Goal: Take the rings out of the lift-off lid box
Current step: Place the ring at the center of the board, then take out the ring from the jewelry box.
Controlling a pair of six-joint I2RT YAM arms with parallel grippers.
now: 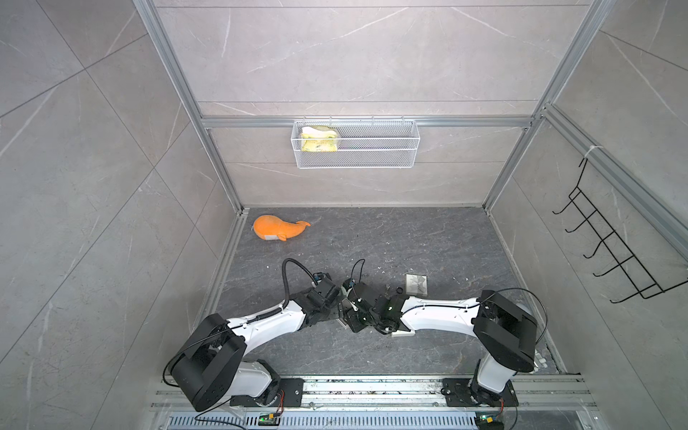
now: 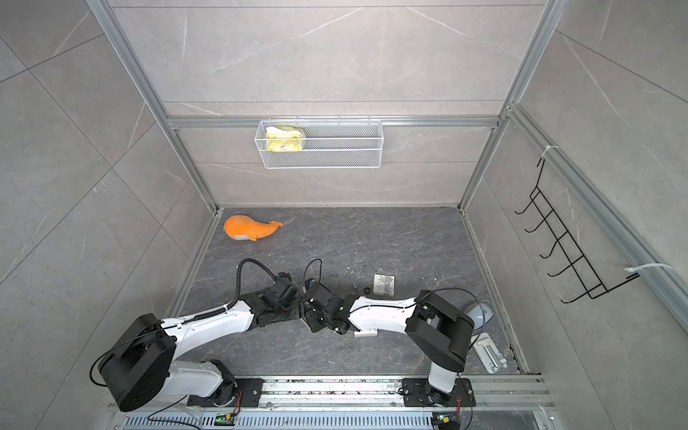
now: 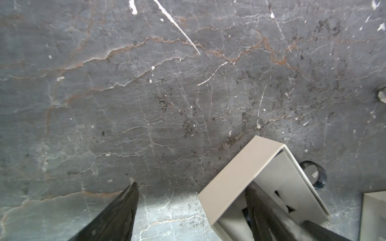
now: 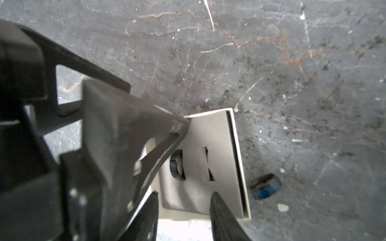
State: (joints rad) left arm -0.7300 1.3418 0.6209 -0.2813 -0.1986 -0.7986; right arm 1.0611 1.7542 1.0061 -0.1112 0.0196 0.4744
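The counter is a dark grey slab veined in rust and white, strewn with white crumbs and black specks. Far back near the left corner lies an orange whale. Toward the front right sits a patterned square lid, and just beside it a ring lies loose on the stone, another close to the open box. Whether the box rests flat cannot be told. Nearer the front lies a white slab. In a top view, a grey dome and a white tray lie by the right edge.
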